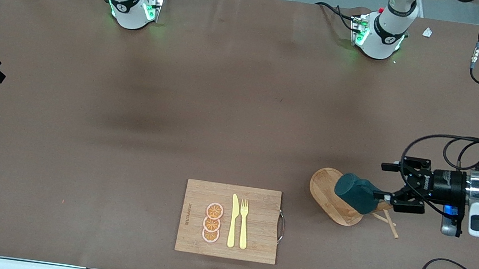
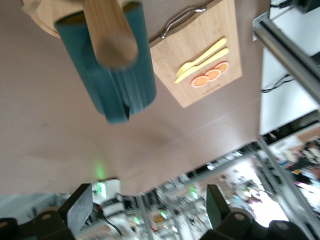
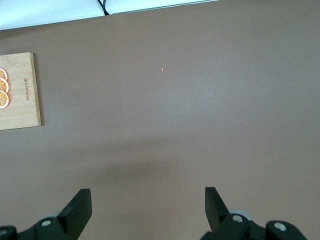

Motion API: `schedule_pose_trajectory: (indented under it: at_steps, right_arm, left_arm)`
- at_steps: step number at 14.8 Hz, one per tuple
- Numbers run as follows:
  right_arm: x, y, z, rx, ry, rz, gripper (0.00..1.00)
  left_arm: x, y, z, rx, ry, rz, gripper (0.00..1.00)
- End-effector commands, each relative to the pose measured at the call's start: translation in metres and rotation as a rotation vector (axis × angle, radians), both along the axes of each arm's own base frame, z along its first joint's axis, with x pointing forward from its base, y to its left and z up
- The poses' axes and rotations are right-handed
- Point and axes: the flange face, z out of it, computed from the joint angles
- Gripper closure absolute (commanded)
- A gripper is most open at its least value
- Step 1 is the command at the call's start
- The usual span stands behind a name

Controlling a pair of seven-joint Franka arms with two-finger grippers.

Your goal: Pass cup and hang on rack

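We see the cup hanging on the rack, left gripper spread wide beside it, right gripper wide and waiting; it looks stiff, light, best gripped by its ribbed wall.

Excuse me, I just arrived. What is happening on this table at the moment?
The cup hangs on the rack, toward the left arm's end of the table. The left gripper is open beside the cup and not holding it. The right gripper is open over bare table, waiting. A cutting board lies nearer the camera.
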Motion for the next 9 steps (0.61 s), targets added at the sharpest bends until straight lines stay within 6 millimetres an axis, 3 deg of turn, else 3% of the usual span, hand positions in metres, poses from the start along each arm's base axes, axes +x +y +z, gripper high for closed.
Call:
schedule_pose_trajectory:
  at_steps: [1, 9]
  right_arm:
    - [0.001, -0.003, 0.003, -0.005, 0.002, -0.005, 0.00]
    - [0.001, -0.002, 0.004, -0.005, -0.002, -0.003, 0.00]
  left_arm:
    - [-0.017, -0.024, 0.033, 0.112, -0.049, -0.055, 0.00]
    - [-0.063, -0.067, 0.114, 0.495, -0.254, -0.229, 0.00]
